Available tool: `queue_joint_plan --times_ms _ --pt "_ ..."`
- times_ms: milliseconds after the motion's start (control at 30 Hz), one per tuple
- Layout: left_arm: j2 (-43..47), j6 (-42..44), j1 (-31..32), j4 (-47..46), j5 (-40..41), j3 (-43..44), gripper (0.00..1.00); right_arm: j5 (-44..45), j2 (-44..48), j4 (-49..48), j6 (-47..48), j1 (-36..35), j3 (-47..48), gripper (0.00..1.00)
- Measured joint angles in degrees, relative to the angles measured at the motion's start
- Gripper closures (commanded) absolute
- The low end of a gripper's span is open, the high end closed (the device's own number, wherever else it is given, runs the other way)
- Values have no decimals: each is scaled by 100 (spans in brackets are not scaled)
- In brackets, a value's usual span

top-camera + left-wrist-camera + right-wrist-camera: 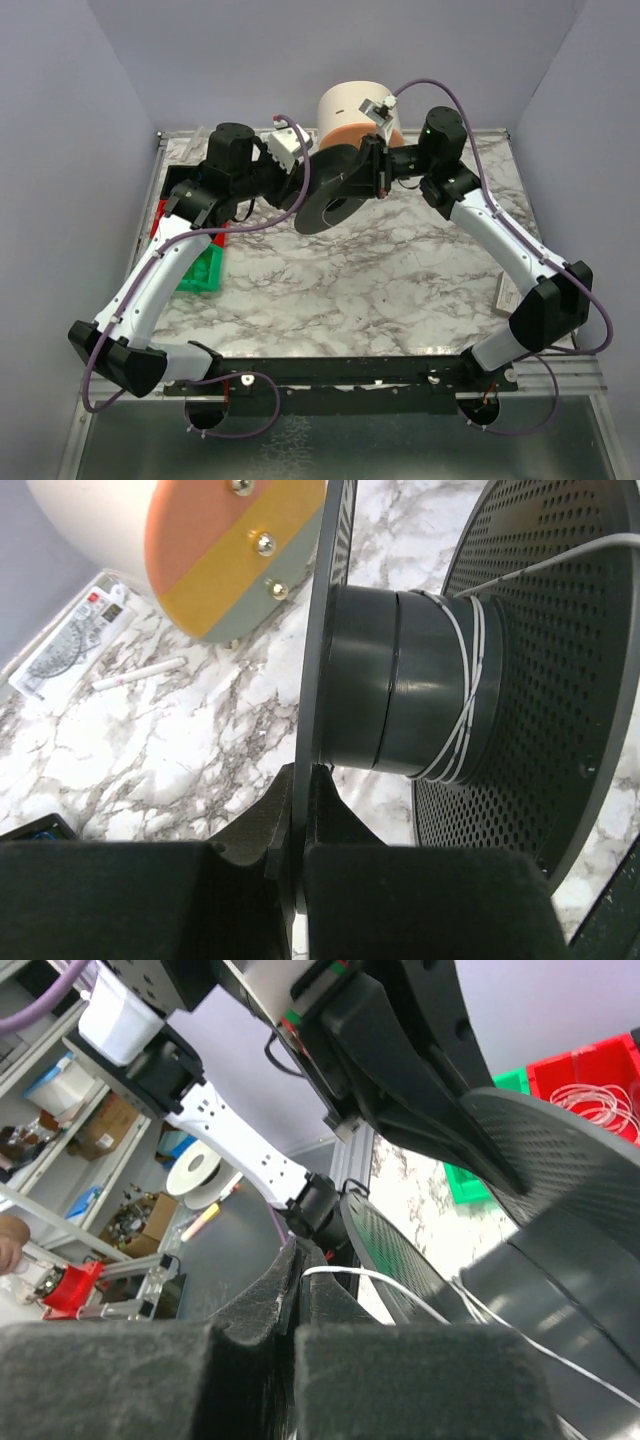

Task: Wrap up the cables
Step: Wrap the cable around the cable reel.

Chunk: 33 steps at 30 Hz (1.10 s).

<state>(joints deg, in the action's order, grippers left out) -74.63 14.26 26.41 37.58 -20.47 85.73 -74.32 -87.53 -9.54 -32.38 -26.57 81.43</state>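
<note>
While my left claw grips thin flange rim of spool, jaws almost closed on it, cable lies wound on hub just past my fingertips: few turns, one crossing. My right claw pinched tight on same cable, strand running from fingertips toward spool. Spool tilted over marble table; lavender walls around. Count: one spool, one strand, one white-orange cylinder, one green bin, one red bin, one pen.
</note>
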Motion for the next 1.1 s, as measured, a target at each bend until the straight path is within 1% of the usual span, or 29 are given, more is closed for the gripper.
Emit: queue_joint_plan --times_ms 100,200,367,500,633,833,1100 --pt "-2 -160 24 -223 334 -28 100 260 -98 -192 -258 -273 129 99" --pt "-2 -363 9 -367 643 -122 100 627 -173 -94 -168 -527 186 100" --pt "-7 -1008 -299 -511 778 -313 100 1069 -461 247 297 -1093 328 99" --pt "-11 -1443 -625 -527 787 -363 100 1209 -776 551 780 -1567 358 100" --pt "-11 -1764 -804 -522 752 -363 100 1213 -1056 839 1300 -1928 358 100" --pt "-42 -1993 -1012 -461 748 -267 100 1097 -1268 1073 2098 -2133 142 100" --pt "-262 -2149 -1150 -291 605 476 100 1043 -1294 1434 3342 -2199 -654 100"
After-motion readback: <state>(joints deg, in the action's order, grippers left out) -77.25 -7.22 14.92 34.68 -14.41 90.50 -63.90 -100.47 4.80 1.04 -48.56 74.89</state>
